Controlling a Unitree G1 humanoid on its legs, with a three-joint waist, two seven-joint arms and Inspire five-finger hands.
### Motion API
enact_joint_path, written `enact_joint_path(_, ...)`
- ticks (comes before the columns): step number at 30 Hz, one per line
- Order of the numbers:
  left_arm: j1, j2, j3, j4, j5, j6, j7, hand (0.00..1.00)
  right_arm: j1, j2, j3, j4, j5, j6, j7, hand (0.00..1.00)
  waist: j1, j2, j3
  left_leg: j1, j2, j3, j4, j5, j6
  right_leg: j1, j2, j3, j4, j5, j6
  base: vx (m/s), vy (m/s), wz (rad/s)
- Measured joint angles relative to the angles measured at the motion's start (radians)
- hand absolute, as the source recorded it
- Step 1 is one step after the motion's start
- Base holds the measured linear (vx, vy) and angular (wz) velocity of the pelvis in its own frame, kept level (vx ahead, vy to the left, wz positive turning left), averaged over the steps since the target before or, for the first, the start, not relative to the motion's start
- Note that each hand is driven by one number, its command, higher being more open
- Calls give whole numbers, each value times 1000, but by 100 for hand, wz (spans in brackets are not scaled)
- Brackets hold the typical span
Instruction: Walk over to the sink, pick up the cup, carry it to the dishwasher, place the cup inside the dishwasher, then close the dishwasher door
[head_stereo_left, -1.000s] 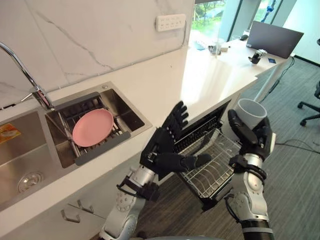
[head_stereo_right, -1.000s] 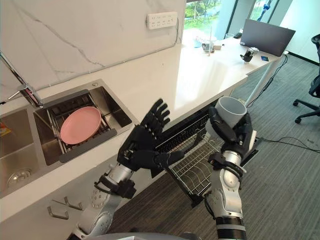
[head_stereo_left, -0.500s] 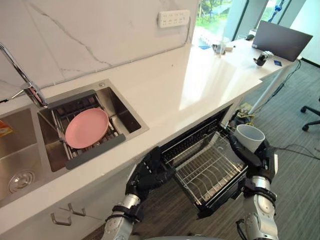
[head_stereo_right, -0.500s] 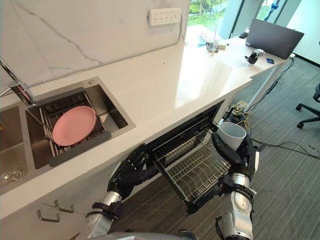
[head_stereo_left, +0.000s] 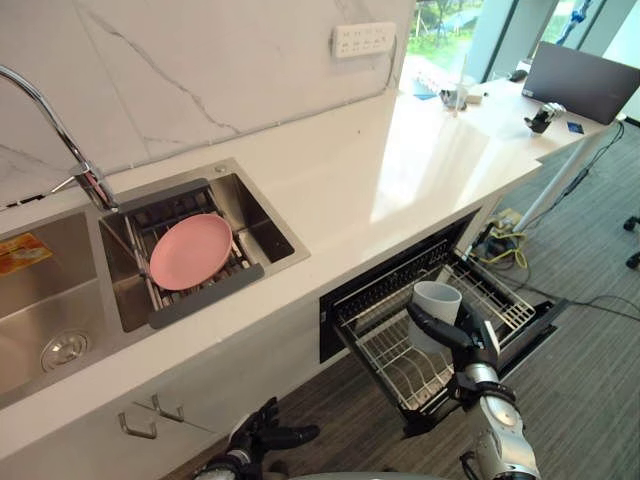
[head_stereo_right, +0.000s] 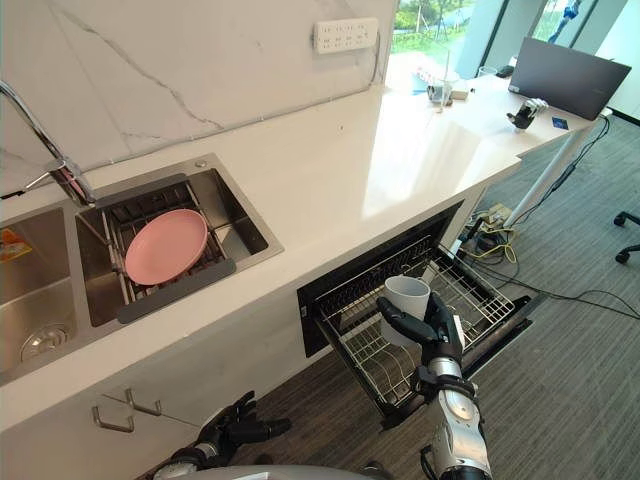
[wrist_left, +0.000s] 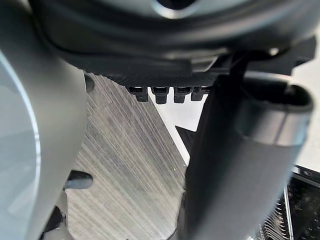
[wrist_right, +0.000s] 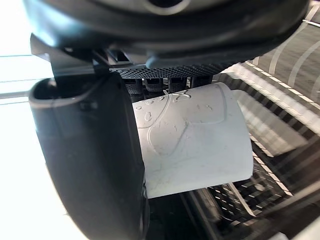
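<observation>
White stone surface (head_stereo_left: 400, 180) is running across the middle of the frame, and we are looking down on it. A sink (head_stereo_left: 272, 228) is sitting at the left with a pink plate (head_stereo_left: 190, 252) lying on its drain rack. Below the surface, at lower right of centre, the dishwasher rack (head_stereo_left: 497, 300) is standing pulled out. We are holding the white cup (head_stereo_left: 437, 300) upright just above that rack, its mouth facing up. Our right hand (head_stereo_left: 470, 348) is gripping it, thumb curled across the cup's side and fingers wrapping behind it. Our left hand (head_stereo_left: 262, 437) is hanging low at the bottom edge, left of centre, over the dark floor, with its fingers loosely spread and holding nothing.
</observation>
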Motion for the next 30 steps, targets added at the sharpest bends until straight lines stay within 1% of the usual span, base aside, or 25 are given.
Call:
enact_joint_path(2, -3, -6, 17, 2, 0, 11, 9, 100, -12, 0, 0, 36, -12, 13, 3, 0, 0, 0, 4, -1, -1, -5, -14, 10, 1, 0, 0, -10, 0, 0, 0, -53, -8, 19)
enact_joint_path(5, -4, -23, 77, 10, 13, 18, 15, 100, -29, -16, 0, 99, -105, 35, -11, 0, 3, 2, 14, -7, -7, -32, -37, 29, 0, 8, -4, -46, 1, -2, 3, -35, -11, 38)
enact_joint_path(6, -4, -23, 101, 13, 19, 18, 16, 100, -55, -32, 1, 136, -134, 43, -26, 0, 3, 5, 28, -10, -7, -31, -41, 33, -2, 16, -7, -60, 2, -4, 6, -46, -2, 41)
enact_joint_path(8, -5, -21, 144, 35, 16, 30, 17, 100, -106, -67, 0, 203, -150, 46, -64, 0, 11, 15, 38, -26, -8, -25, -41, 38, -4, 17, -14, -83, 3, -5, 8, -46, 6, 43)
enact_joint_path(10, -3, -9, 191, 58, 14, 52, 33, 100, -166, -130, -5, 277, -151, 47, -106, 0, 29, 44, 59, -52, -7, 15, -27, 49, -2, 17, -28, -115, 14, -12, 17, -25, 20, 42)
enact_joint_path(11, -1, -5, 193, 74, 14, 54, 37, 100, -181, -146, -6, 292, -152, 50, -113, 0, 36, 53, 66, -55, -10, 16, -21, 50, 0, 16, -33, -119, 18, -14, 19, 7, 30, 28)
enact_joint_path(12, 11, 6, 194, 99, 14, 65, 42, 100, -210, -169, -11, 321, -158, 53, -122, 0, 45, 67, 79, -61, -17, 11, -18, 53, 4, 14, -40, -127, 23, -17, 23, 26, 30, 36)
enact_joint_path(13, 20, 2, 213, 109, -24, 66, 44, 100, -229, -187, -13, 347, -163, 56, -124, 0, 45, 77, 87, -82, -22, 7, -10, 54, 6, 14, -46, -151, 24, -19, 26, 25, 32, 47)
enact_joint_path(14, 20, -2, 215, 105, -28, 62, 46, 100, -237, -194, -13, 361, -169, 61, -124, 0, 47, 80, 91, -94, -23, 9, -3, 56, 9, 14, -49, -164, 25, -20, 28, 26, 23, 54)
enact_joint_path(15, 18, -3, 217, 97, -39, 57, 53, 100, -255, -198, -11, 395, -186, 80, -119, 0, 58, 80, 100, -104, -25, 10, 10, 57, 10, 14, -53, -176, 29, -23, 28, 24, 11, 31)
enact_joint_path(17, 16, -5, 217, 95, -73, 60, 52, 100, -274, -183, -9, 430, -190, 112, -100, 0, 71, 80, 107, -108, -29, 7, 17, 57, 9, 15, -56, -177, 35, -25, 26, 41, 13, 18)
enact_joint_path(18, 16, -7, 217, 95, -85, 60, 51, 100, -282, -174, -9, 452, -195, 119, -95, 0, 75, 81, 113, -113, -35, 0, 22, 57, 9, 16, -63, -183, 40, -30, 28, 34, 13, 21)
enact_joint_path(19, 16, -9, 217, 95, -85, 58, 50, 100, -286, -173, -10, 464, -197, 121, -95, 100, 75, 83, 118, -116, -38, -4, 26, 57, 9, 17, -67, -190, 43, -32, 29, 16, 16, 28)
enact_joint_path(21, 16, -15, 217, 92, -84, 33, 44, 100, -291, -180, -29, 481, -197, 123, -95, 100, 81, 86, 130, -129, -46, -12, 44, 57, 10, 19, -74, -205, 58, -38, 30, -15, 20, 23)
enact_joint_path(24, 16, -12, 207, 82, -83, 18, 39, 100, -317, -188, -31, 515, -198, 125, -90, 100, 82, 92, 149, -127, -46, -24, 52, 56, 10, 25, -76, -211, 75, -51, 31, -60, 8, 11)
enact_joint_path(27, 16, -12, 182, 77, -83, 15, 37, 100, -324, -191, -30, 547, -200, 140, -88, 100, 83, 108, 157, -125, -44, -30, 42, 60, 15, 28, -71, -218, 87, -63, 28, -92, -3, 9)
enact_joint_path(30, 16, -12, 173, 77, -80, 17, 37, 100, -324, -191, -31, 556, -223, 153, -101, 100, 82, 117, 155, -116, -40, -30, 23, 70, 19, 28, -69, -219, 91, -67, 27, -30, -4, 2)
